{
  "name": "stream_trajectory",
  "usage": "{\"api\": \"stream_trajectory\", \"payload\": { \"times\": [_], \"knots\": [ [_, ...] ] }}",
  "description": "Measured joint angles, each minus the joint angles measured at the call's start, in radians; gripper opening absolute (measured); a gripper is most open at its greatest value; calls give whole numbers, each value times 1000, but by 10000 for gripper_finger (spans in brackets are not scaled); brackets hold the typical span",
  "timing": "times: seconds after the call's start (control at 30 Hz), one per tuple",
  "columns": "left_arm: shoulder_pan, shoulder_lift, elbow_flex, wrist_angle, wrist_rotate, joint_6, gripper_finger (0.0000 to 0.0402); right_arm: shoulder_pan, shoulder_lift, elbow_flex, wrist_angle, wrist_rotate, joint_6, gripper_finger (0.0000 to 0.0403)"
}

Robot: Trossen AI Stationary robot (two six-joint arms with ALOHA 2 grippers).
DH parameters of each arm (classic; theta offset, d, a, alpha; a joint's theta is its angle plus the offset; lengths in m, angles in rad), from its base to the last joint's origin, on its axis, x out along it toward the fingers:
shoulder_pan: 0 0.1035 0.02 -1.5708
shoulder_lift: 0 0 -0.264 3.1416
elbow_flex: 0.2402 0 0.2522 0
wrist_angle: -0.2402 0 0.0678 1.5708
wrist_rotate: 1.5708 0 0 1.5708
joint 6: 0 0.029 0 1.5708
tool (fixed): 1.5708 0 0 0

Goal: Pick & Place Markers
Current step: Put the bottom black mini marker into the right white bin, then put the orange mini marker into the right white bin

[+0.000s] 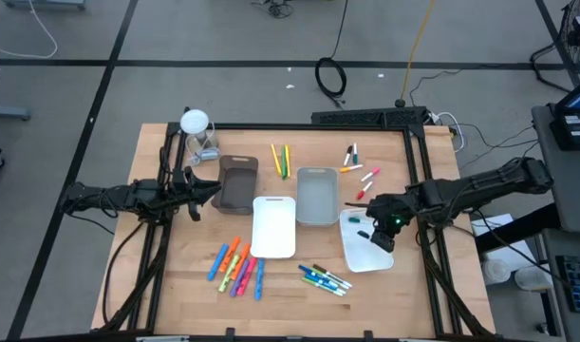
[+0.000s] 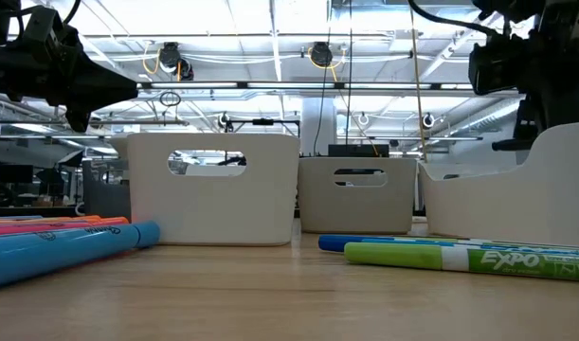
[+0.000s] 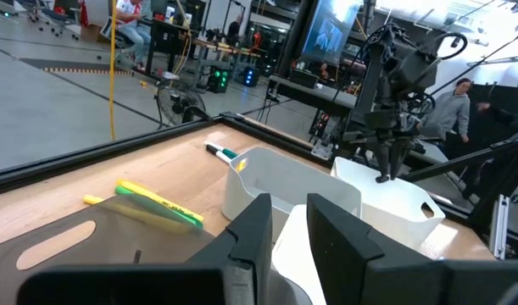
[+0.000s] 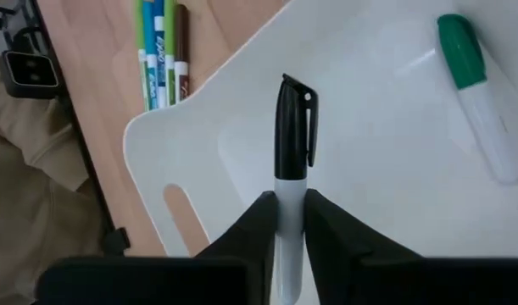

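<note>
Black-capped marker (image 4: 291,169), clearly visible in the right wrist view, sits pinched between the right claw's (image 4: 284,222) nearly closed fingers above a white tray (image 4: 369,102).

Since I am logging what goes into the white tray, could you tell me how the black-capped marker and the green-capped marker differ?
The black-capped marker sits between the right gripper's fingers above the tray; the green-capped marker lies loose inside it. The black cap has a clip, while the green cap shows none. Both have pale barrels.
</note>
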Motion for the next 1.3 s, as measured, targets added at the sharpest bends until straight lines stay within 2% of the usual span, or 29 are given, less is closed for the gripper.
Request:
{"api": "stream_trajectory", "payload": {
  "times": [0.23, 0.53, 0.73, 0.93, 1.13, 1.3],
  "knots": [
    [0, 0, 0, 0, 0, 0, 79, 0, 0, -2, 37, 0, -2, 95],
    [0, 0, 0, 0, 0, 0, 79, -1, 0, -2, 45, 5, -4, 115],
    [0, 0, 0, 0, 0, 0, 79, -25, 0, -3, 78, 5, -60, 124],
    [0, 0, 0, 0, 0, 0, 79, -81, -6, -3, 196, 2, -195, 125],
    [0, 0, 0, 0, 0, 0, 79, -178, -26, -3, 236, 12, -372, 124],
    [0, 0, 0, 0, 0, 0, 79, -260, -45, -3, 236, 125, -529, 124]
  ]
}}
